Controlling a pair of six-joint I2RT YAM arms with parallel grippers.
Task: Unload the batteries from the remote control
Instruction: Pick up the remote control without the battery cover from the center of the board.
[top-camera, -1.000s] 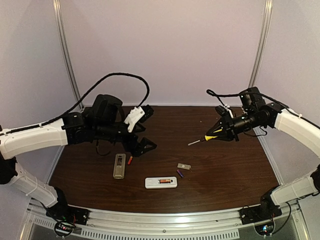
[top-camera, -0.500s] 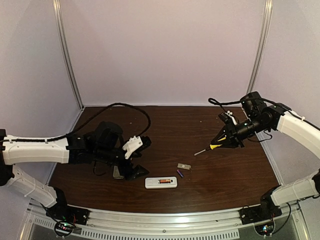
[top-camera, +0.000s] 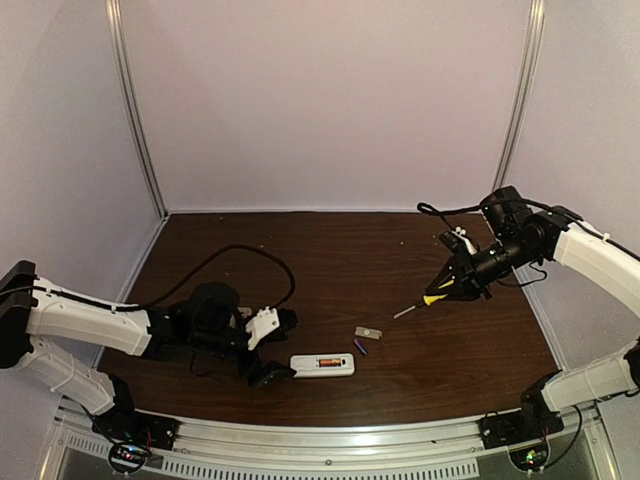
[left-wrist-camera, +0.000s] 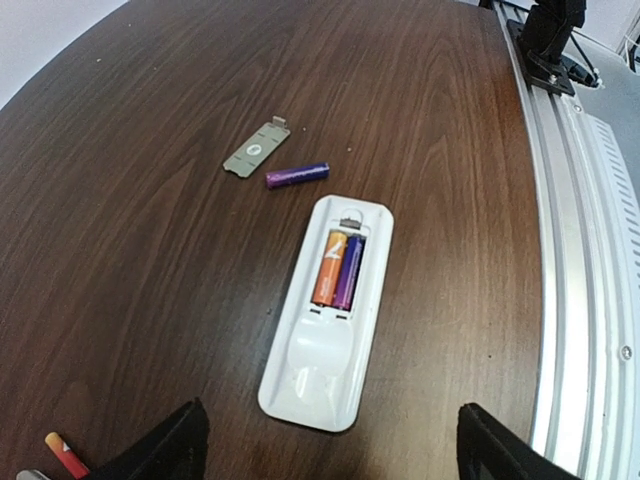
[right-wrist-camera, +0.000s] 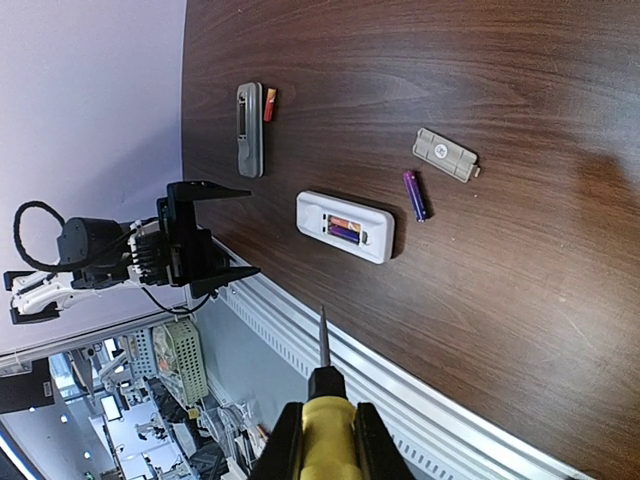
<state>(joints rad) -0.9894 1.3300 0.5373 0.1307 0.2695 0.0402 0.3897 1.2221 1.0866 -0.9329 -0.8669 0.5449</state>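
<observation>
Two batteries (left-wrist-camera: 338, 270) lie inside the white remote (left-wrist-camera: 320, 370). My left end effector (left-wrist-camera: 325, 448) hangs spread beside it; my right end effector (right-wrist-camera: 325, 440), well apart, pinches the screwdriver (right-wrist-camera: 324, 400). A clumsy nudge may skid the remote across the worktop (left-wrist-camera: 150, 250).

Likely lab (walled robot table (top-camera: 340, 262))

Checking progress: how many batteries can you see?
4: orange and purple in the white remote, another purple by the cover plate, red by the grey remote.

A small grey cover plate (left-wrist-camera: 256, 148) lies flat on the dark wooden table (left-wrist-camera: 150, 250) (yellow-handled screwdriver (right-wrist-camera: 326, 425) aloft).
</observation>
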